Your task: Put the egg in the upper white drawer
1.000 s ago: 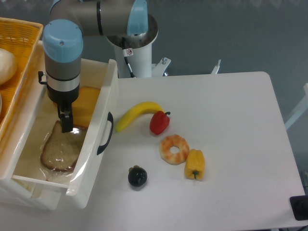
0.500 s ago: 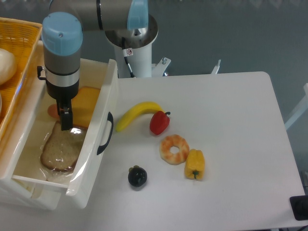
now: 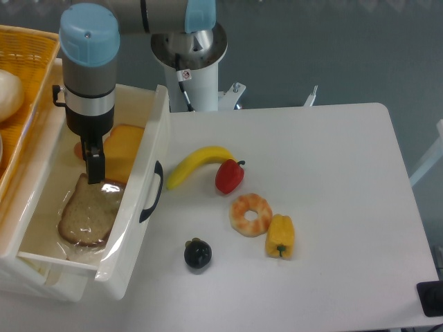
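Change since the earlier frames: the gripper (image 3: 95, 169) has risen inside the upper white drawer (image 3: 142, 183), and the egg (image 3: 78, 149), at first hidden under the wrist, now shows as a salmon sliver just left of the fingers.

Camera view, task items: egg on the drawer floor, beside the orange slab (image 3: 123, 153), above the bread slice (image 3: 88, 213). We judge it released and the placement essentially done.

Egg orientation: mostly hidden behind the arm; we cannot tell its long axis or pointing.

Gripper: nothing visibly held; fingers read as one dark bar, so we cannot tell their spread.
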Robot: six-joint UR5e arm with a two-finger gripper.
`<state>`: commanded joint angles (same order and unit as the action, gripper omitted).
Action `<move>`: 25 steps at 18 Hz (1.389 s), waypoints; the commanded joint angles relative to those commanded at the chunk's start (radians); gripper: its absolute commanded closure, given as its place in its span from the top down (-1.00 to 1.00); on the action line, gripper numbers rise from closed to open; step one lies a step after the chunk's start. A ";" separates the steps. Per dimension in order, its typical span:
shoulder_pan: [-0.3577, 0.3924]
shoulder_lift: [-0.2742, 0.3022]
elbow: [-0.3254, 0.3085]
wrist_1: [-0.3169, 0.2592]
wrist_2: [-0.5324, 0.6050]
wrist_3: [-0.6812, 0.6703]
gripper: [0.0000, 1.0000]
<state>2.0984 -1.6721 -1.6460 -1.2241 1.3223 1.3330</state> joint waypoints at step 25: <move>0.281 0.233 -0.034 -0.015 0.000 -0.011 1.00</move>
